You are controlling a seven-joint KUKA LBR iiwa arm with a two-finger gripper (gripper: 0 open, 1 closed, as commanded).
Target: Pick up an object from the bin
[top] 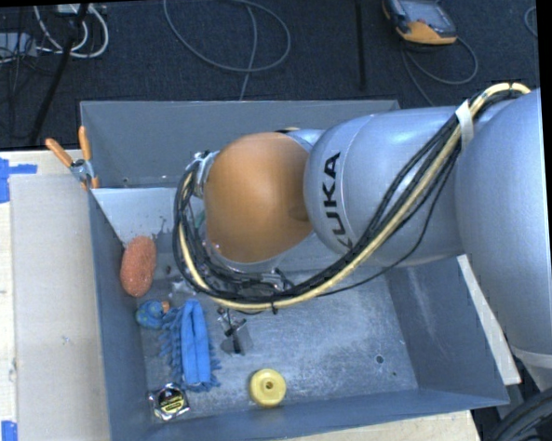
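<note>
**A:** What matters most for the pick here?

**B:** Going straight down onto one thing, centred on it, and closing only once that thing sits squarely in the gap. The bin [424, 346] is mostly bare floor on the arm's side, so there is room to line up first (no need to rush into the crowded left part).

**A:** And the gripper [233, 339]?

**B:** It hangs low under the orange wrist cover, over bare floor near the bin's middle. I cannot tell whether it is open or closed, and I see nothing in it.

**A:** What is nearest?

**B:** The blue cloth strip [192, 346], lying lengthways just to the camera's left of it, apart from it as far as I can see. I'd judge that the likeliest pick. The yellow disc [267, 386] lies near, toward the front wall. The small blue lump [151, 313] and the orange oval lump [139, 265] are further left, and the little tape measure [170, 401] is in the front left corner.
</note>
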